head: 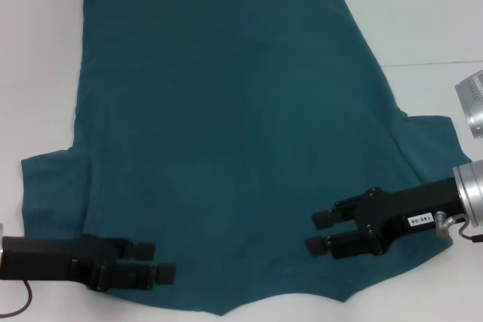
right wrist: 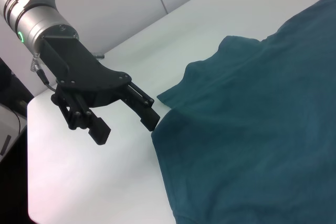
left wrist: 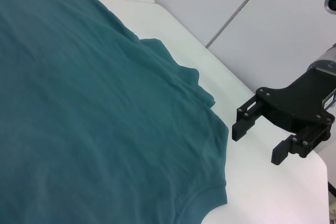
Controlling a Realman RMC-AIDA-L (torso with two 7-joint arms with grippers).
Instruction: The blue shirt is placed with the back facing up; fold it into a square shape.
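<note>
The blue shirt [head: 226, 133] lies spread flat on the white table [head: 38, 73], with its hem at the far side and its short sleeves out to either side near me. My left gripper [head: 162, 260] is open and hovers over the near left part of the shirt, pointing inward. On the near right, my right gripper [head: 315, 232] also hovers open, pointing toward the left one. The left wrist view shows the shirt [left wrist: 94, 108] with the right gripper [left wrist: 257, 144] by its sleeve edge. In the right wrist view the left gripper [right wrist: 126, 127] is open by the shirt [right wrist: 252, 129].
A silver metal cylinder of the right arm [head: 472, 103] sits at the right edge of the head view. Bare white table surrounds the shirt on the left, far and right sides. A seam line [head: 430, 62] crosses the table at the right.
</note>
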